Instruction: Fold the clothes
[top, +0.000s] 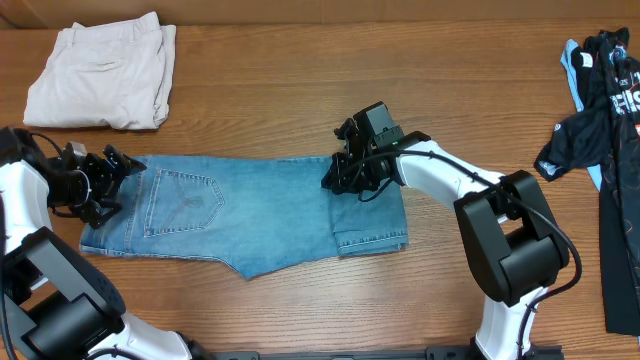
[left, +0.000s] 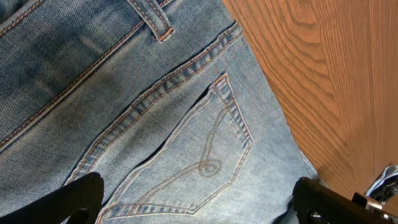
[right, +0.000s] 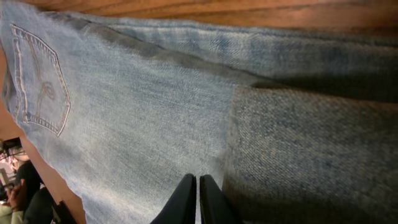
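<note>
The jeans (top: 250, 205) lie flat across the middle of the counter (top: 300, 90), waistband to the left, one back pocket (top: 185, 198) facing up. At their right end a layer of denim is doubled over, its hemmed edge (top: 372, 238) near the front edge of the pile.

The left hand (top: 112, 178) sits at the waistband end. In the left wrist view its fingers (left: 78, 199) are spread wide, one at each lower corner, with the pocket between them. The right hand (top: 342, 178) is over the doubled end. In the right wrist view its fingertips (right: 198, 196) are pressed together just above the denim, at the seam where the lighter cloth meets the darker, coarser layer. I cannot tell whether any cloth is caught between them.

The counter is brown wood with a clear grain, bare around the jeans. The cream trousers (top: 100, 75) lie folded in the far left corner, just behind the jeans. A black garment (top: 610, 130) with white lettering and light blue trim sprawls along the right edge. The right arm (top: 450, 175) reaches in over the counter from the right front.
</note>
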